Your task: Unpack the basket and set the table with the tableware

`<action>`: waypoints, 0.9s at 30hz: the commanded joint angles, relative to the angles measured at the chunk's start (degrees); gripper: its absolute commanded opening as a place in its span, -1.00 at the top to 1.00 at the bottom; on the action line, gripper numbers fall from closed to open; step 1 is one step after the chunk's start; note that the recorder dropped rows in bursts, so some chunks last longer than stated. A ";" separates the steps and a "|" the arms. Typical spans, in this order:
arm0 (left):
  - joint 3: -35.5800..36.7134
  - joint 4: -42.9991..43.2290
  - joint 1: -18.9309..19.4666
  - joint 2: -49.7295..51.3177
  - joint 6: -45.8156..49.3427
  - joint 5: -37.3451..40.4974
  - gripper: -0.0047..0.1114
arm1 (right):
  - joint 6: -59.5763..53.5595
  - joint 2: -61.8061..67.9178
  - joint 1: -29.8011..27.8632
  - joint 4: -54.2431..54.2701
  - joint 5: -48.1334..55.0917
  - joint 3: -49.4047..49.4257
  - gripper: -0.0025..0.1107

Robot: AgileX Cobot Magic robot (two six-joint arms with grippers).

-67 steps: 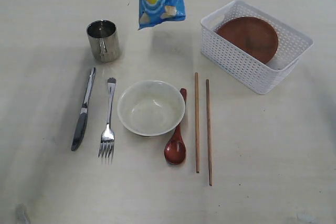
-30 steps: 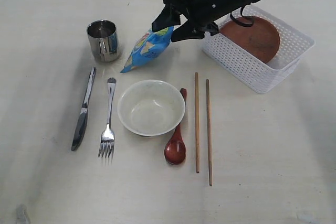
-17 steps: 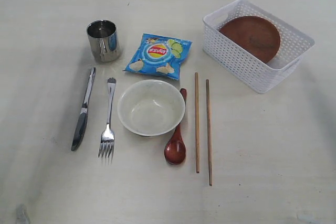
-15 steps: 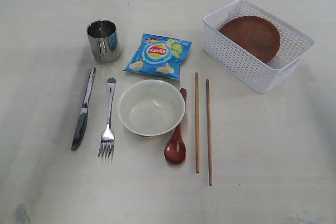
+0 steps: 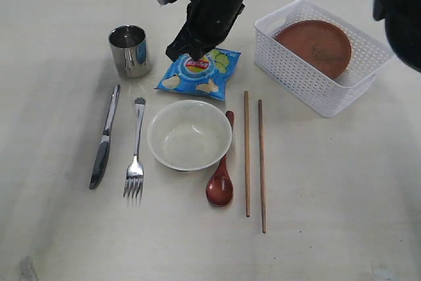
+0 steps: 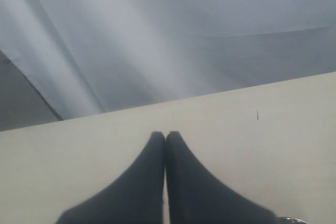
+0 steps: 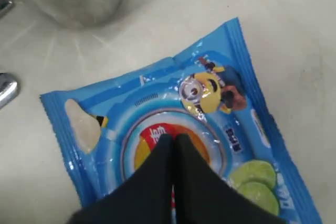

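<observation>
Basket [image 5: 296,80] at upper right is left holding the plate [image 5: 310,47] while the right gripper [image 7: 172,139], jaws together, is aimed at the snack packet [image 5: 204,80], likely for nudging.

Colours: blue snack packet [image 5: 199,74] with red-yellow roundel, green lime slices, yellow cartoon figure; white lattice-sided plastic basket [image 5: 296,74]; brown round plate [image 5: 310,47]; cream bowl [image 5: 189,135]; red-brown wooden spoon [image 5: 220,189]; pale beige wood-grain table [image 5: 342,182].

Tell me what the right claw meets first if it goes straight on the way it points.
The packet. The shut right claw points straight at its red logo, just above it or already touching; the depth is unclear.
</observation>
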 commanded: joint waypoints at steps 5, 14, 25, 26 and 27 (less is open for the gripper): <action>0.33 -0.08 -0.20 -0.24 0.14 0.04 0.92 | 2.40 2.99 -0.14 -1.09 -1.66 -0.63 0.96; 0.33 -0.08 -0.20 -0.24 0.53 -0.08 0.92 | 3.98 -10.94 -0.79 -8.72 0.90 -3.88 0.96; 0.33 -0.44 -0.20 -0.24 3.25 3.44 0.92 | 10.54 -20.42 -20.57 -8.06 12.76 -3.00 0.96; 0.33 -0.44 -0.20 -0.24 3.25 4.08 0.92 | 10.79 -20.42 -22.59 -6.44 13.49 -2.56 0.96; 0.33 -0.32 -0.20 -0.24 3.25 4.86 0.92 | 10.79 -20.42 -25.07 -4.02 14.09 -1.79 0.96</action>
